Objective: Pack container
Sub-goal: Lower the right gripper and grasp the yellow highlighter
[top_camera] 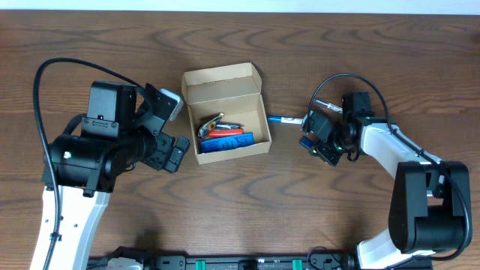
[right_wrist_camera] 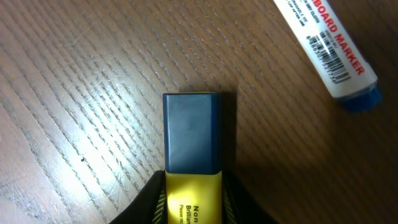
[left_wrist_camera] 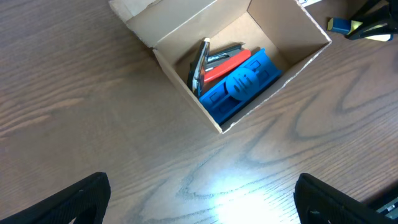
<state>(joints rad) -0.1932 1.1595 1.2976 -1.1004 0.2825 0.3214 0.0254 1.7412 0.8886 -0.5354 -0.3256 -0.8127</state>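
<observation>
The tan cardboard container [top_camera: 222,76] stands open at the table's middle, its flap lid folded back. Inside lie a blue flat item [top_camera: 225,142], a red item [top_camera: 223,133] and a metal-clipped pen [top_camera: 211,124]; they also show in the left wrist view [left_wrist_camera: 245,84]. My left gripper [top_camera: 174,152] is open and empty, just left of the box [left_wrist_camera: 205,25]; its fingers [left_wrist_camera: 202,205] are high over bare wood. My right gripper [top_camera: 313,139] is right of the box, shut on a yellow highlighter with a dark blue cap [right_wrist_camera: 191,134], low over the table.
A white board marker with a blue end [top_camera: 287,120] lies on the table between the box and my right gripper; it shows in the right wrist view [right_wrist_camera: 329,43]. The highlighter's cap shows in the left wrist view [left_wrist_camera: 339,25].
</observation>
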